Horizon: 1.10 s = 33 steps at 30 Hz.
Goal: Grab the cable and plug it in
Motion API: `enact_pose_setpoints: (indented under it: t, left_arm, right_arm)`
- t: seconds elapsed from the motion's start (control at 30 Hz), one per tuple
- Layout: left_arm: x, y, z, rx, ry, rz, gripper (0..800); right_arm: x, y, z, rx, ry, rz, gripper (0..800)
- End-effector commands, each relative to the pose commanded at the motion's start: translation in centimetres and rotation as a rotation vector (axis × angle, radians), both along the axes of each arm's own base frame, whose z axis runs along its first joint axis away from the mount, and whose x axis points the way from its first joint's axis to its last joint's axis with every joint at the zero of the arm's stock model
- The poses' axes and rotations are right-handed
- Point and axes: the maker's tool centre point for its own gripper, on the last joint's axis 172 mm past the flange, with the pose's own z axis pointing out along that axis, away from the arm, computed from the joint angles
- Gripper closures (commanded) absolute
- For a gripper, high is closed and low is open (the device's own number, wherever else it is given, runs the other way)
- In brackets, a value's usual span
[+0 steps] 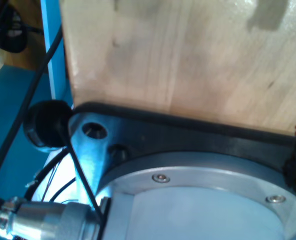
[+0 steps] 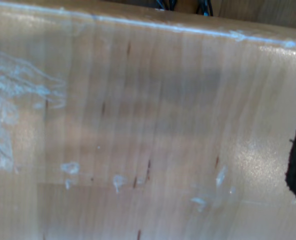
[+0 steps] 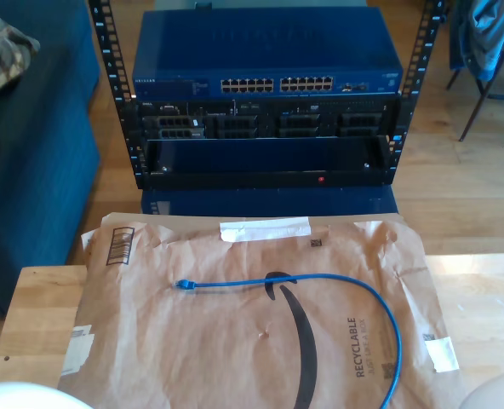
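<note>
Right now the cable [image 3: 184,284] lies loose on a sheet of brown packing paper [image 3: 235,349] spread over the wooden table [image 3: 39,315]. In the exterior view one blue plug [image 3: 184,285] rests toward the exterior view's left. From there the cable runs across the paper, then bends down toward the lower edge near the exterior view's right. Nothing touches it.

Beyond the table stands a rack [image 3: 265,94] with a blue network switch [image 3: 269,60] on top, its row of ports [image 3: 277,85] facing the camera, and darker units beneath it.

My first wrist view looks down on pale wood [image 1: 188,55], a black mounting plate [image 1: 188,135] and a round metal arm base [image 1: 203,200], with thin black wires [image 1: 83,175] and a metal connector [image 1: 43,220] beside it. My second wrist view looks at bare, scuffed wood [image 2: 148,130] close up. Dark shapes sit at the edges of both wrist views, and my first gripper and my second gripper are both spread.
</note>
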Motion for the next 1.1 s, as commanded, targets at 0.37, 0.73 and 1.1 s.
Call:
enact_pose_setpoints:
  t: [0.37, 0.73, 1.1]
  left_arm:
    - [0.0, 0.0, 0.0, 0.0, 0.0, 0.0, 0]
    - [0.0, 0.0, 0.0, -0.003, -0.006, -0.013, 0]
    - [-0.1, 0.3, 0.5, -0.002, 0.0, -0.008, 0]
  right_arm:
    - [0.0, 0.0, -0.1, -0.001, -0.003, -0.008, 0]
    - [0.0, -1.6, 3.6, -0.017, 0.003, -0.022, 2]
    - [0.7, -3.8, 9.6, -0.011, 0.012, -0.28, 3]
